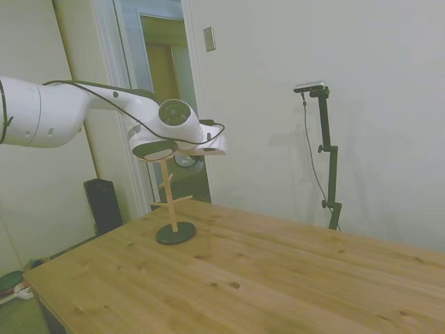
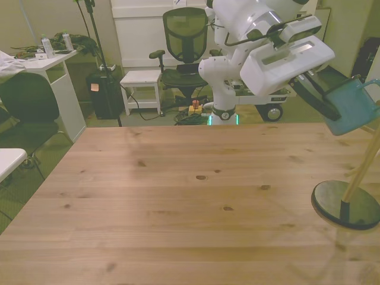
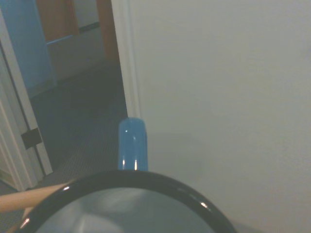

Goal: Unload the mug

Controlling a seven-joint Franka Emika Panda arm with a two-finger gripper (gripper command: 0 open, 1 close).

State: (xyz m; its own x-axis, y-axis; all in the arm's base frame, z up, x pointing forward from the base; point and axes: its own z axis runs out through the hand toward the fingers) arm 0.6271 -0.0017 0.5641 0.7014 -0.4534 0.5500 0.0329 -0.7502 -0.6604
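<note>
The pale wooden surface (image 2: 178, 196) lies bare across the front view's left and middle. At the front view's right the white arm's dark claw (image 2: 321, 101) is clamped on the rim of the small blue-grey enamel mug (image 2: 351, 108), which tilts beside the upper pegs of the light wooden mug tree with a dark round base (image 2: 346, 203). The handle may still be hooked; I would lift along the peg's slant, slowly, until it clears, then carry the mug away.

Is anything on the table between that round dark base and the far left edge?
No. In the front view, the wooden table is bare from the mug stand's base to its left edge.
</note>
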